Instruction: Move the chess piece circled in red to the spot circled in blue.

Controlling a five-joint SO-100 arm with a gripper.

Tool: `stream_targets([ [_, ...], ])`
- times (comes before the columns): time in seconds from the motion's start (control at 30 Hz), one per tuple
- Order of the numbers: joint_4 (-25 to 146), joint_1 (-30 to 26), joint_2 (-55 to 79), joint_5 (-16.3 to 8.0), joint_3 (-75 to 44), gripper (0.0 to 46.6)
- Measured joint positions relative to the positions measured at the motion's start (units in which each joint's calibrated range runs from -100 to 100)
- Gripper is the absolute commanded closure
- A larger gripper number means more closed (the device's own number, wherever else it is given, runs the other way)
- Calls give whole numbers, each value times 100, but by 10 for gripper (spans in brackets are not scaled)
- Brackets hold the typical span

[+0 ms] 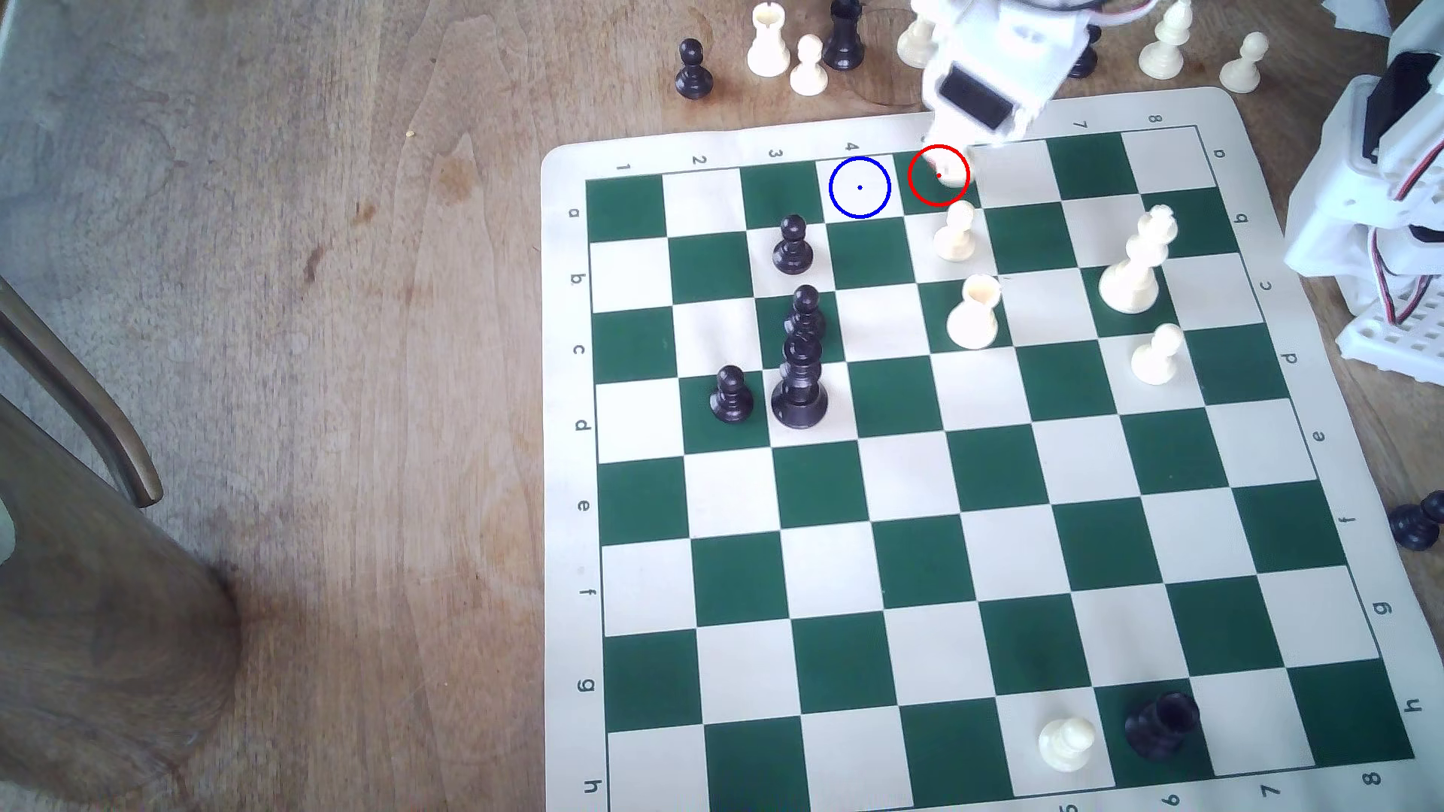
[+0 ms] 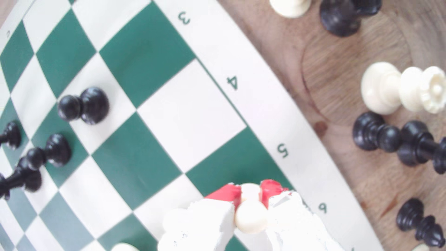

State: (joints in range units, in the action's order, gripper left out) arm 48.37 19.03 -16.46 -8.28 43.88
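The chess piece (image 1: 950, 173), a small cream-white pawn, stands inside the red ring on a green square in the board's far row. My gripper (image 1: 959, 153) comes down on it from behind. In the wrist view the pawn's rounded head (image 2: 251, 218) sits between the red fingertips (image 2: 230, 194), which press close on both sides, so the gripper (image 2: 251, 193) is shut on it. The spot (image 1: 859, 187), a cream square with a blue ring and dot, lies one square toward the exterior view's left. It shows bare beside the numeral 4 in the wrist view (image 2: 190, 115).
Another cream pawn (image 1: 955, 232) stands one square nearer than the ringed one, with a cream piece (image 1: 974, 312) nearer still. A black pawn (image 1: 793, 244) and taller black pieces (image 1: 801, 367) stand left of the spot. Captured pieces (image 1: 809, 66) crowd the table behind the board (image 1: 570, 468).
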Motion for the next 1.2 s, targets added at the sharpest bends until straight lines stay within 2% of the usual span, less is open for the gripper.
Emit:
stream_targets([
  [0.23,725,118,-1064,34,-72,464],
  [0.47,1187,37,-1299,-5,-1048,464],
  [0.73,303,-155,-67,-68,-1329,464],
  [1.2,-861,-170,1366,-186,-1256,464],
])
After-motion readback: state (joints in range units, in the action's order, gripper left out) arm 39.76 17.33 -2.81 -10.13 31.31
